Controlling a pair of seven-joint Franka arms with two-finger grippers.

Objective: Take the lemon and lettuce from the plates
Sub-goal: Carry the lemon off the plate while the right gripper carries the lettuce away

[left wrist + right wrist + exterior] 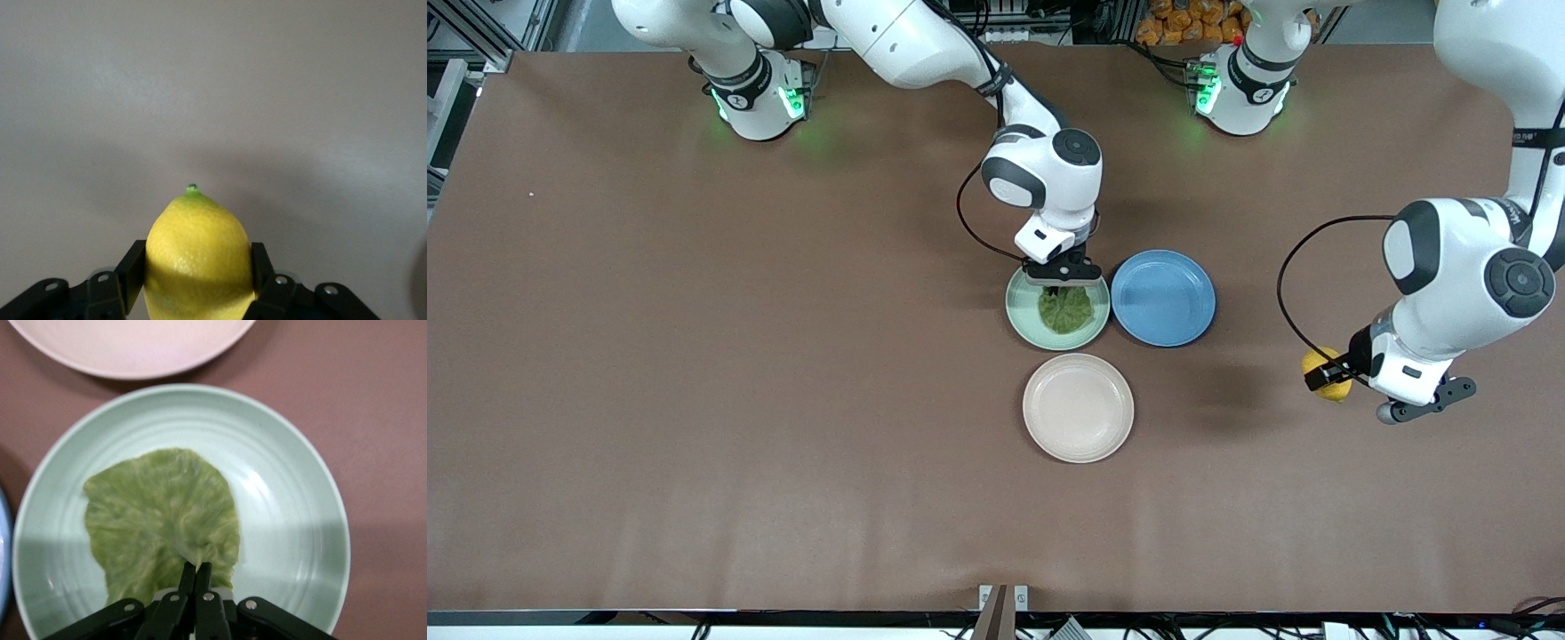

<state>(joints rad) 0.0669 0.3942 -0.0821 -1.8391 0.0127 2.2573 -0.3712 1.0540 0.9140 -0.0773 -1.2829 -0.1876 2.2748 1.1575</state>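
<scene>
The lemon point(1320, 373) is clamped in my left gripper point(1327, 375), which is shut on it over bare table toward the left arm's end. In the left wrist view the lemon point(198, 257) sits between the two black fingers point(131, 273), tip pointing away. The lettuce point(1065, 309) lies on the mint green plate point(1021, 311). My right gripper point(1060, 286) is over that plate, shut on the lettuce's edge. In the right wrist view the fingertips point(195, 572) pinch the stem end of the lettuce point(160, 520) on the mint plate point(287, 500). The beige-cream plate point(1078, 407) is bare.
A blue plate point(1163, 297) lies beside the mint plate, toward the left arm's end. The beige-cream plate is nearer the front camera than both; its rim shows in the right wrist view point(133, 347). Brown table point(694, 356) spreads all round.
</scene>
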